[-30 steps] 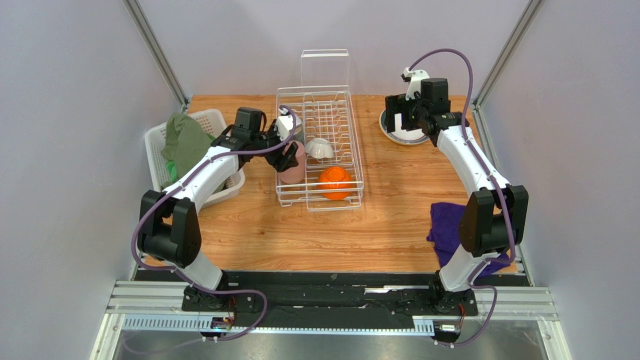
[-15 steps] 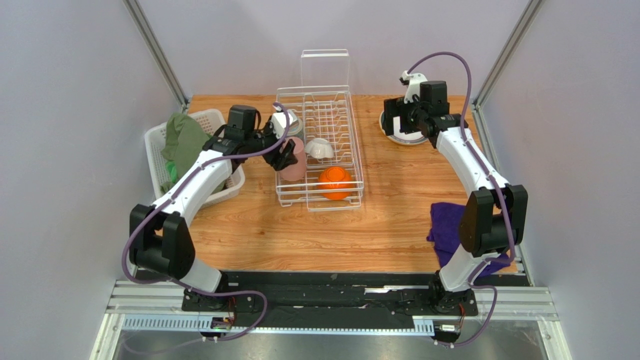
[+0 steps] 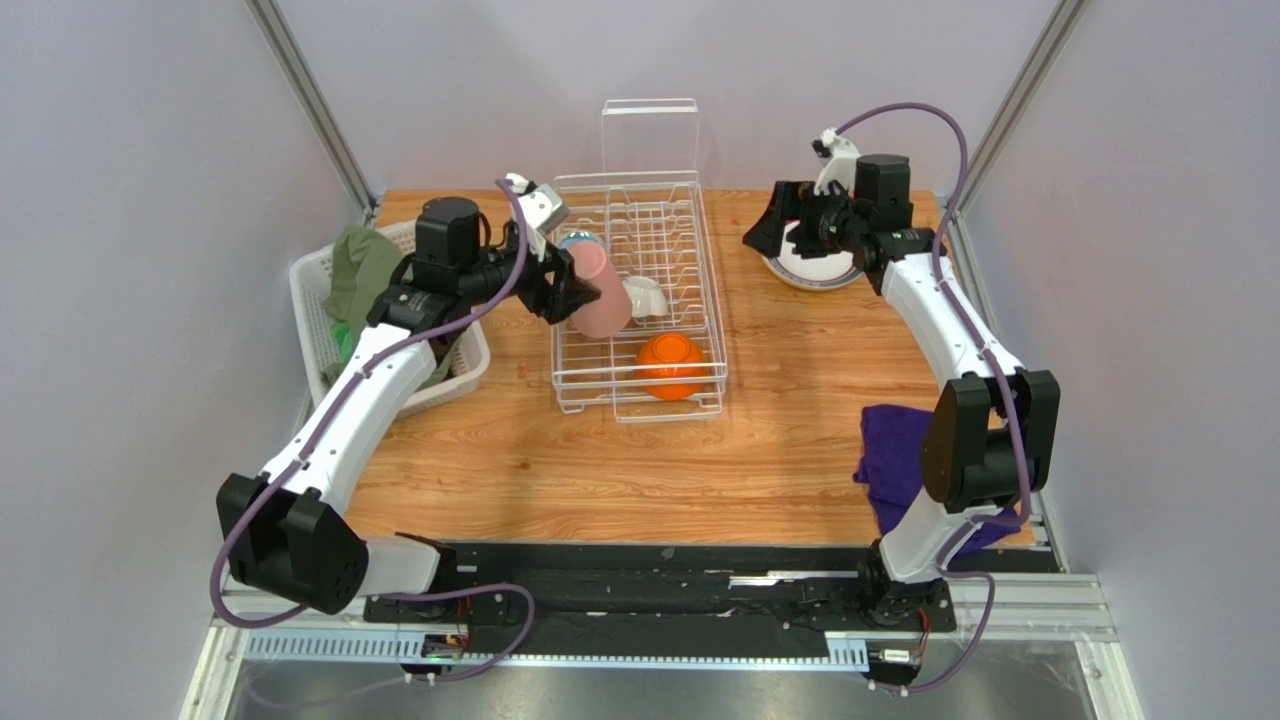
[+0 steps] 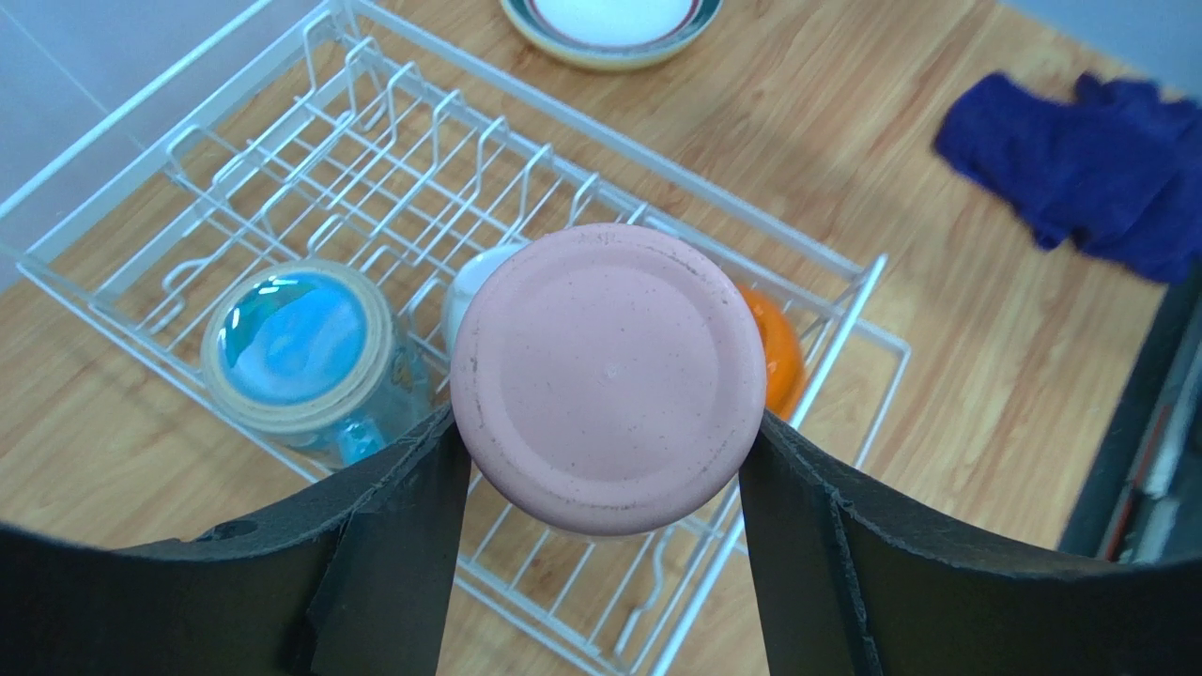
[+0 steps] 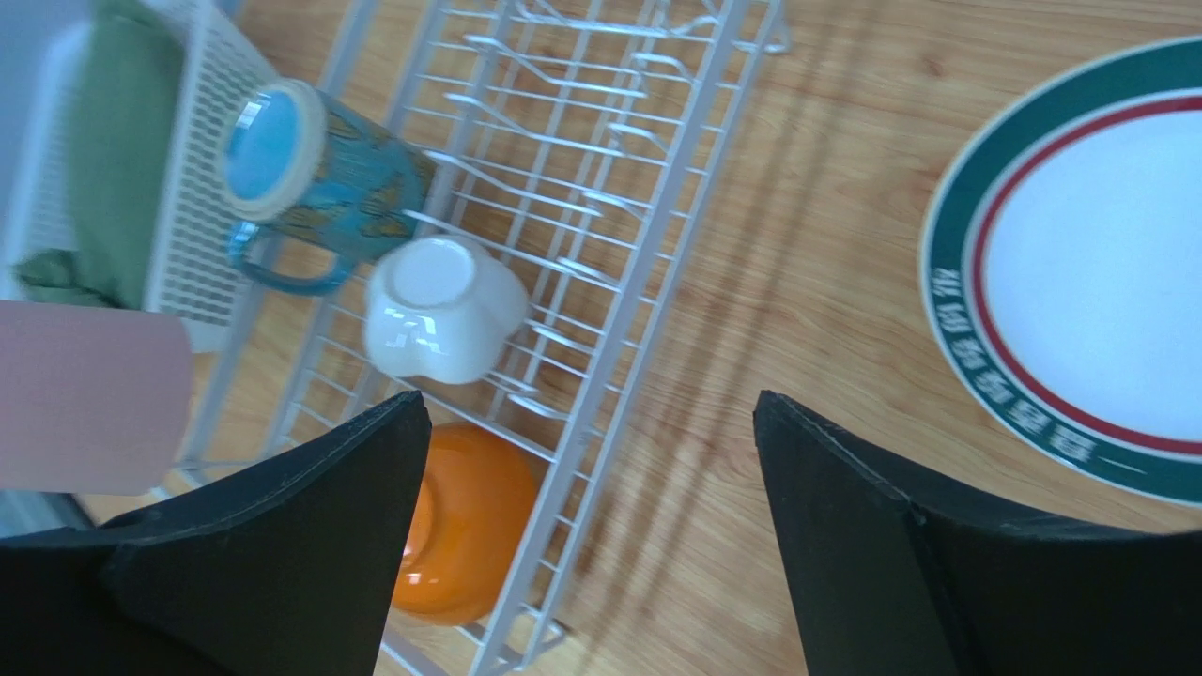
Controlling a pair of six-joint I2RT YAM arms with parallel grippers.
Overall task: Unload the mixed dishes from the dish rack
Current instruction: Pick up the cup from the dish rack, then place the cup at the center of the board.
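Wooden desk [image 3: 781, 435] carried the dish rack [image 3: 669, 225]; above it the left hand [image 4: 600, 479] held the pink cup [image 4: 610, 378]. A slipping grip on its smooth sides could drop it onto the blue mug [image 4: 296, 345]. Meanwhile the right hand [image 5: 586, 423] stood wide, empty.

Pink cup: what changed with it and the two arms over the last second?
The left hand, clamped on the pink cup, lifted it above the dish rack and tilted it, while its arm drew back. The right hand, open and empty, shifted a little, still over the dark-rimmed plate. The orange bowl, small white cup and blue mug stayed in the rack, and the plate stayed put.
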